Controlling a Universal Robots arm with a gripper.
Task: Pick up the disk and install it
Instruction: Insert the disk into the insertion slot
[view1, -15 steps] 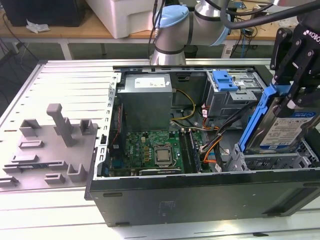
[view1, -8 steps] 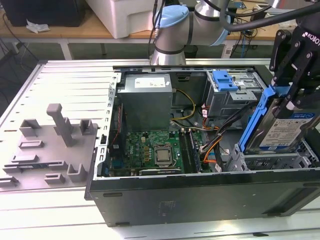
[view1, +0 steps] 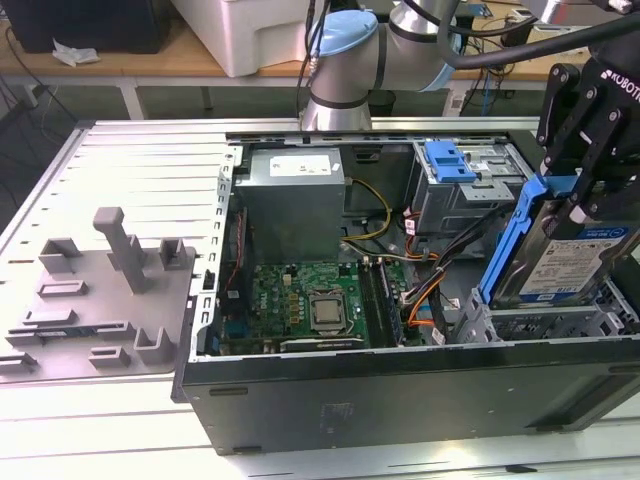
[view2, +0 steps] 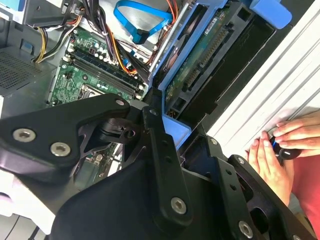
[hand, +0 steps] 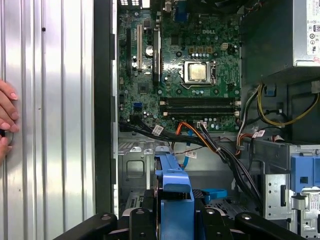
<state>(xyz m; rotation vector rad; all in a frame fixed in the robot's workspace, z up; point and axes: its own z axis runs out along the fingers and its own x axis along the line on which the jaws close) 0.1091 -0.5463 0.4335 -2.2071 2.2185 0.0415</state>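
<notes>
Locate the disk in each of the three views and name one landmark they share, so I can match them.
Exterior view: disk tilted at the exterior view's right, held in the hand over the drive bay.
Second wrist view: disk shows its circuit-board side, beside the motherboard, beyond the hand's black links.
First wrist view: disk edge-on, blue carrier between the hand's links.
Shared landmark: the green motherboard.

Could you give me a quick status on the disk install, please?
Gripper jaws shut on the disk. Disk tilted over the grey drive cage, not seated. Cables close beside it; a hand rests outside the case.
</notes>
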